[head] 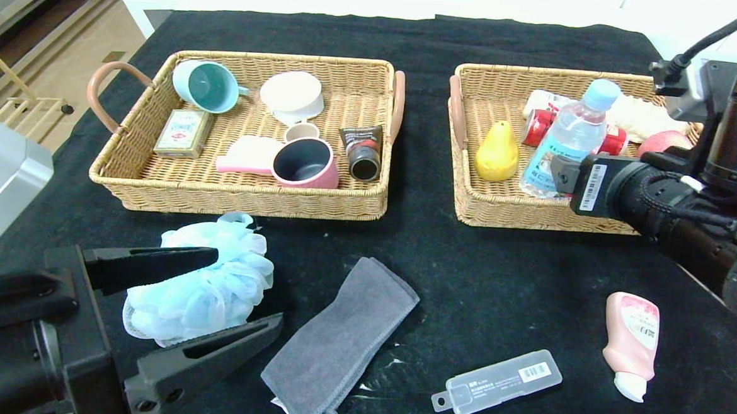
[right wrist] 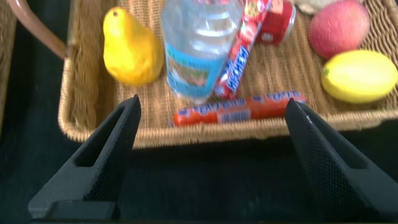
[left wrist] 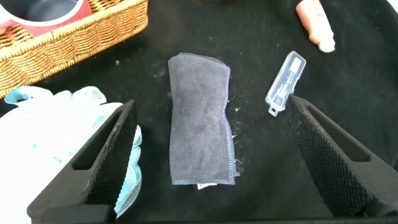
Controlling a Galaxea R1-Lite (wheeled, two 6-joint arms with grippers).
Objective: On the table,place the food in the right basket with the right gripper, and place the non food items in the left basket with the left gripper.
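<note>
My left pincer [head: 212, 300] hangs wide open and empty, its left finger beside the blue pouf [head: 200, 283] on the counter [head: 497, 270]. The grey towel [head: 343, 338] lies just beyond, its long axis running away from me. My right pincer [right wrist: 211, 155], open and empty, sits at the right basket [head: 501, 211], where the pear [head: 496, 154] and bottle [head: 567, 138] already lie.

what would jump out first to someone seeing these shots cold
Two wicker baskets sit side by side at the back of the black table: the left basket holds cups and a tin, the right basket a yellow pear and water bottle. Nearer, a pale blue bath pouf lies by the open left gripper.
</note>
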